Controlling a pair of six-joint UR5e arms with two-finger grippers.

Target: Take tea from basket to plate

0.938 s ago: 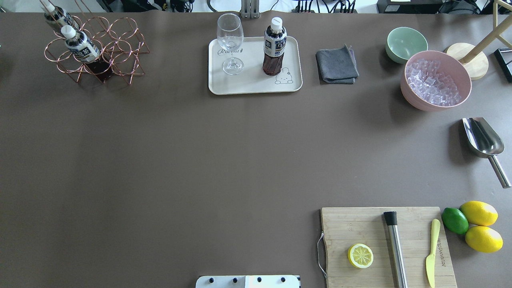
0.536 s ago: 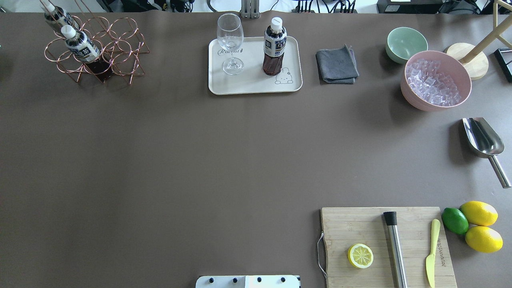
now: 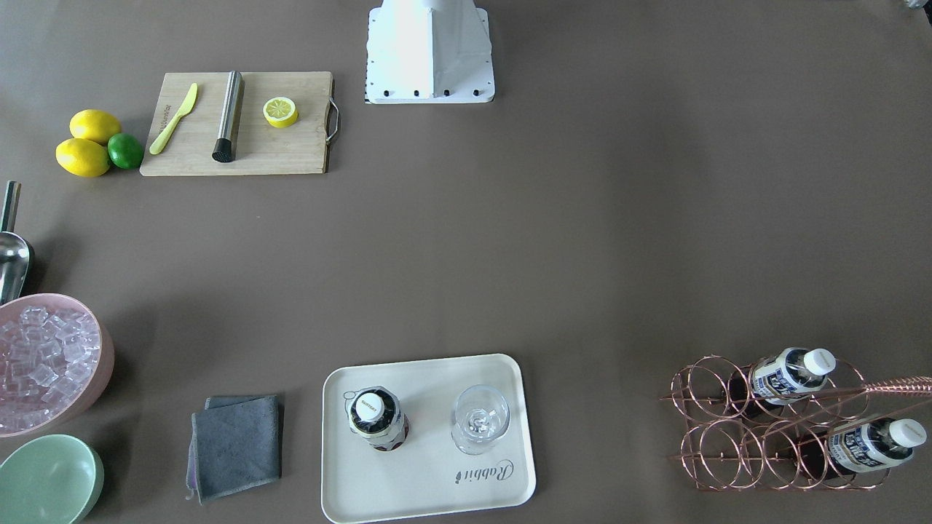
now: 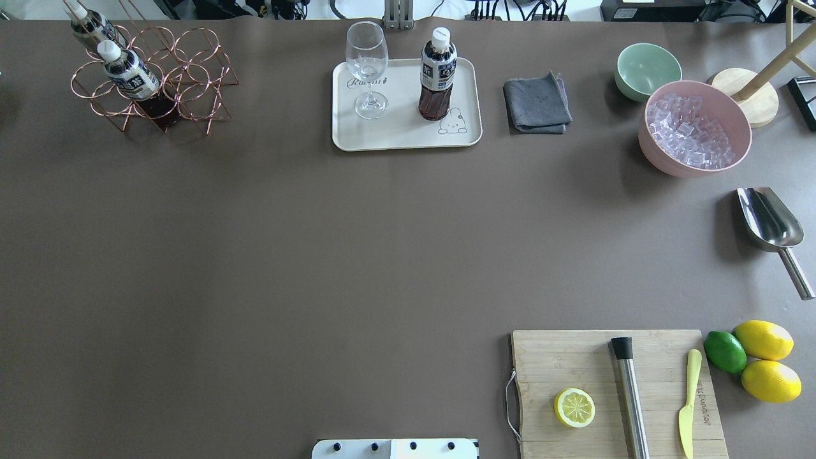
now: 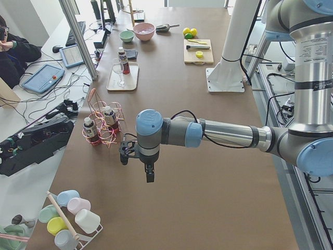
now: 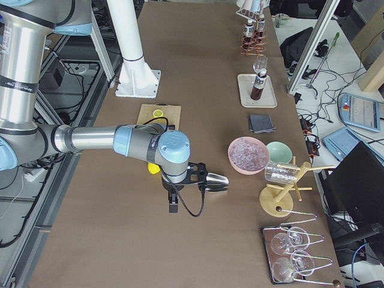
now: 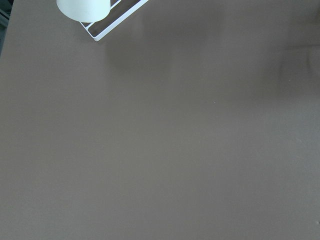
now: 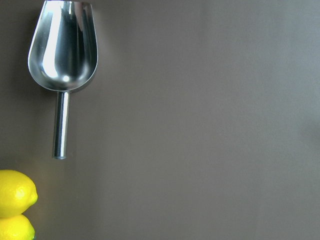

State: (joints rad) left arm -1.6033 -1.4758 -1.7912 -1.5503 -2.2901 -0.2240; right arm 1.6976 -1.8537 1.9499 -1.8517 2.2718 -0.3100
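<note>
One tea bottle [image 4: 437, 73] stands upright on the cream plate [image 4: 401, 131], next to a clear glass [image 4: 368, 70]; in the front-facing view the bottle [image 3: 376, 415] shows from above on the plate [image 3: 429, 487]. Two more tea bottles [image 4: 131, 75] [image 4: 89, 25] stand in the copper wire basket [image 4: 191, 83] at the far left corner. The left gripper [image 5: 149, 176] hangs over bare table near the basket [image 5: 104, 122], apart from it. The right gripper [image 6: 173, 207] hangs over the table near the metal scoop. I cannot tell whether either is open or shut.
A grey cloth [image 4: 537, 103], a mint bowl [image 4: 647, 69] and a pink bowl of ice [image 4: 693, 127] stand right of the plate. A metal scoop [image 4: 772, 229], lemons and a lime [image 4: 723, 351], and a cutting board [image 4: 612, 389] lie at the right. Cups [image 5: 73, 219] rest at the left end.
</note>
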